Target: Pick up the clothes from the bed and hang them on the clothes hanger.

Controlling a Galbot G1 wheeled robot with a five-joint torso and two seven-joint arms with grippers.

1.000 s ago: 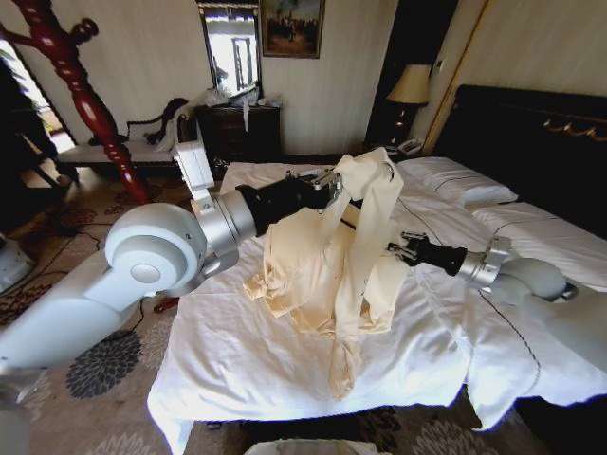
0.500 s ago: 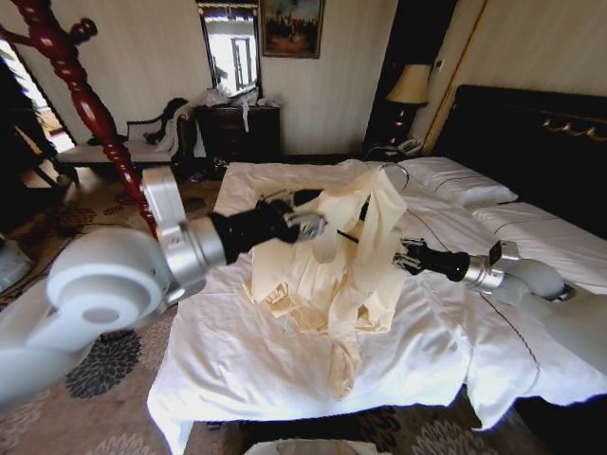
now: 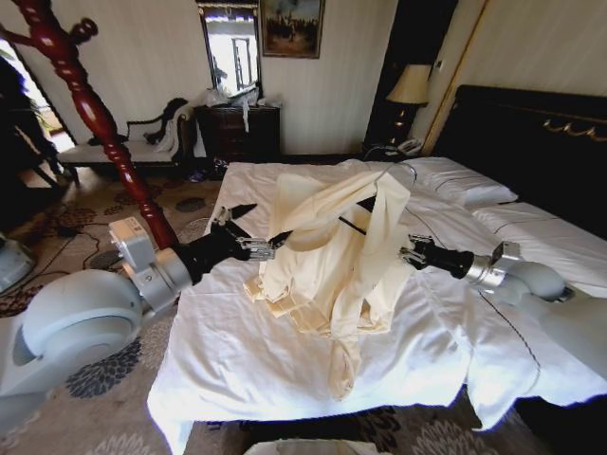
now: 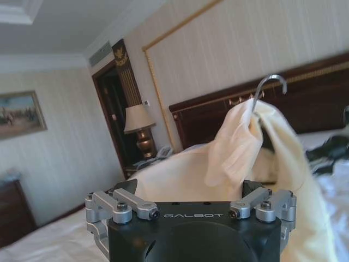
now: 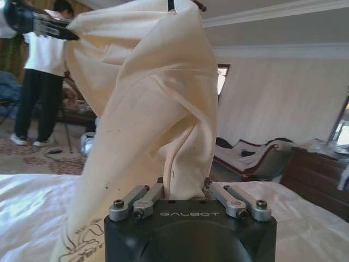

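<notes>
The pale cream clothes (image 3: 327,256) hang bunched above the bed (image 3: 237,370), draped over the clothes hanger. Its silver hook (image 3: 406,172) sticks out at the top, and a bit of its black bar shows beneath. My left gripper (image 3: 258,246) is open at the garment's left edge. In the left wrist view the cloth (image 4: 229,158) runs in between the fingers, with the hook (image 4: 271,82) behind. My right gripper (image 3: 410,253) is shut on the garment's right side. The fabric (image 5: 158,109) rises straight out of its jaws in the right wrist view.
A turned red-brown wooden post (image 3: 90,104) stands left of the bed, close behind my left arm. A dark dresser (image 3: 242,128) and a chaise (image 3: 123,147) sit against the far wall. Black headboard (image 3: 541,142), pillows (image 3: 455,180) and a lamp (image 3: 410,85) are at right.
My left arm has drawn back to the left and lower. The right gripper has barely moved.
</notes>
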